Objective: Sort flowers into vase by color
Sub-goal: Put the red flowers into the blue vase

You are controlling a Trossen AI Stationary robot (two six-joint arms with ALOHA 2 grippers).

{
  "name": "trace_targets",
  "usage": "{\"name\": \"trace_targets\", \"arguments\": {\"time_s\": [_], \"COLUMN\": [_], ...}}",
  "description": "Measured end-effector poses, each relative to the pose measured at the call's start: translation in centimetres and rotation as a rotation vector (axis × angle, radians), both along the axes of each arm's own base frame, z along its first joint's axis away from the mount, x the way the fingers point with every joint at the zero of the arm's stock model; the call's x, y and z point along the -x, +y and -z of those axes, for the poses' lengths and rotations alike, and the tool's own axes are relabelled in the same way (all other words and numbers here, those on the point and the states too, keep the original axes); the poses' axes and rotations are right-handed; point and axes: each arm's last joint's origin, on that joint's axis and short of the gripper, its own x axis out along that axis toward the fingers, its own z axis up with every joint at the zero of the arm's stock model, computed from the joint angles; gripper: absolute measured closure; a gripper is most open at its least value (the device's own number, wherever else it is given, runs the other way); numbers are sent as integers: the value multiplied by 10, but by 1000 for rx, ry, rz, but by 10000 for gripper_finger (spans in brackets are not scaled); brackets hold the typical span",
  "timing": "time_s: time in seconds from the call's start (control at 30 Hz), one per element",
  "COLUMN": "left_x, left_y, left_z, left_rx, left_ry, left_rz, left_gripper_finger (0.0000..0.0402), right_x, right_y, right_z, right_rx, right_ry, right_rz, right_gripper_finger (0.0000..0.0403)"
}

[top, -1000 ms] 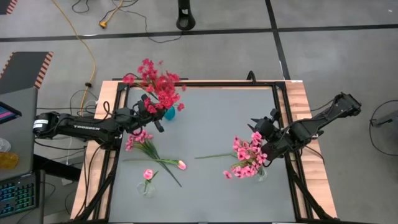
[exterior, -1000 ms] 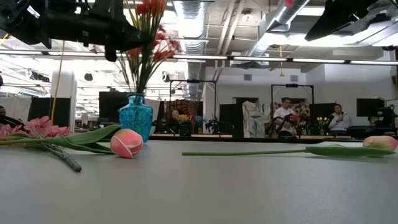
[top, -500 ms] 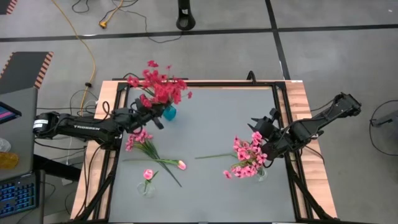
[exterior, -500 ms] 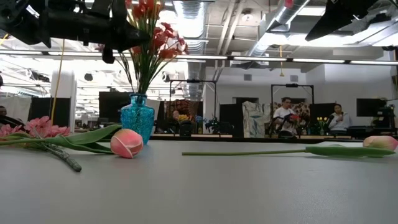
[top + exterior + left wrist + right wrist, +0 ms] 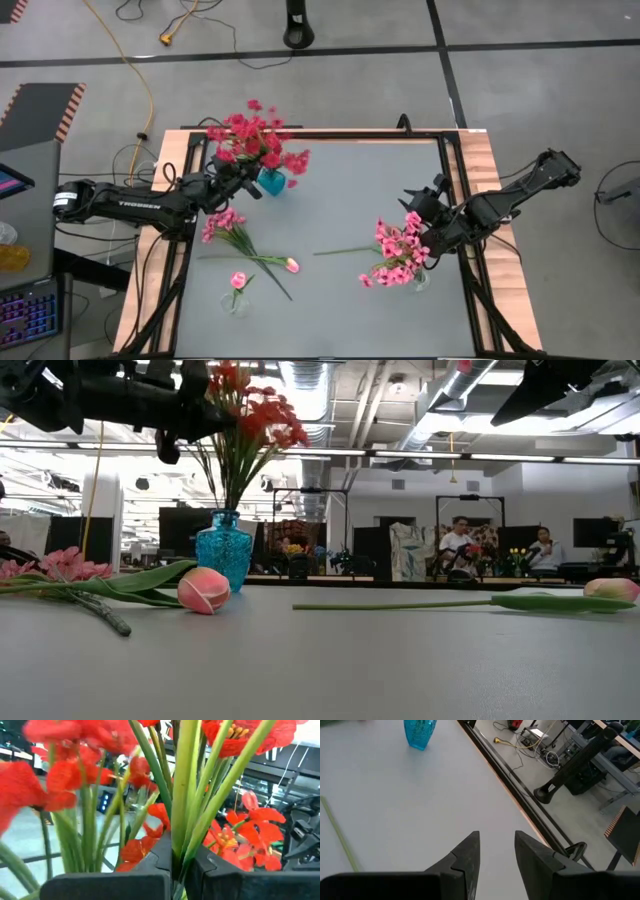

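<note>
Left wrist view shows the left tool [image 5: 172, 865] pinched shut on thin, light, springy red flowers [image 5: 255, 140] stems, best gripped low; right tool [image 5: 496, 851] half-open, empty.

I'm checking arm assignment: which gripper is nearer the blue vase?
Left. The left gripper sits just beside the blue vase, closed on the red flowers' stems above it; the right gripper waits across the table, open.

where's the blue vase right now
In the high view the blue vase stands at the table's far left corner, holding the red flowers, with the left gripper shut on their stems just beside it.
</note>
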Motion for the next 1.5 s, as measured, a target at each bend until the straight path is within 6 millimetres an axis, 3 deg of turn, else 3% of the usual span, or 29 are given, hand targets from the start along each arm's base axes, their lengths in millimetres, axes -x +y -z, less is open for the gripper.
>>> {"name": "trace_targets", "arguments": {"time_s": [0.6,1.13,1.5], "left_x": [-4,2,20], "left_y": [-4,-3,-8], "left_z": [19,22,19], "left_rx": [35,-36,-34], "left_ry": [211,316,395], "left_rz": [71,-22,-9], "left_gripper_finger": [393,259,248], "right_x": [0,0,0], "right_y": [0,0,0], "right_z": [0,0,0], "right_rx": [-1,-1,0], "right_ry": [-1,0,2], "right_rz": [1,0,0], "right_gripper_finger": [255,255,255]}}
